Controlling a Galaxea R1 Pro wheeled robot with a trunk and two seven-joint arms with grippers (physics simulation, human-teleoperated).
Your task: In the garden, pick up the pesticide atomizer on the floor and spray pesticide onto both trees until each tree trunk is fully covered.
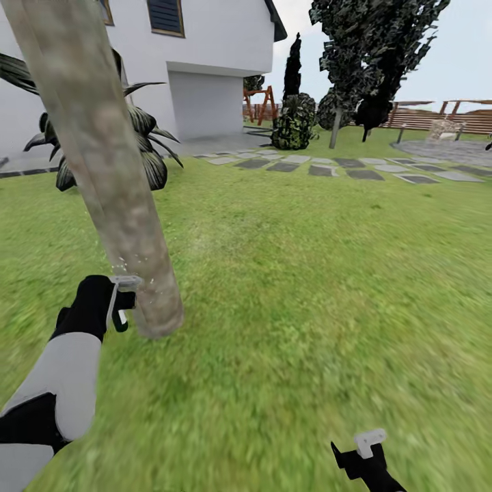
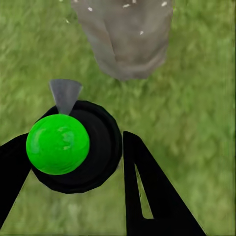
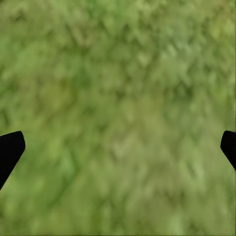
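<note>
1. On the grass floor [image 1: 287,287] of the garden, a thick mottled tree trunk [image 1: 102,157] leans across the head view, its base meeting the lawn.
2. Left gripper [image 1: 119,301] sits just beside the trunk's base, fingers [image 2: 147,196] closed around the pesticide atomizer [image 2: 73,147]; its green spot and dark body show between them, pale nozzle pointing at the trunk [image 2: 125,39].
3. Small pale specks show on the bark near the nozzle.
4. Right gripper [image 1: 365,454] hangs low over bare grass, well apart from the trunk, fingers [image 3: 10,150] spread wide, holding nothing.
5. Beyond lie grey stepping stones [image 1: 321,167], a white house [image 1: 205,61], a second tree [image 1: 369,48] and a slatted fence [image 1: 444,119].
</note>
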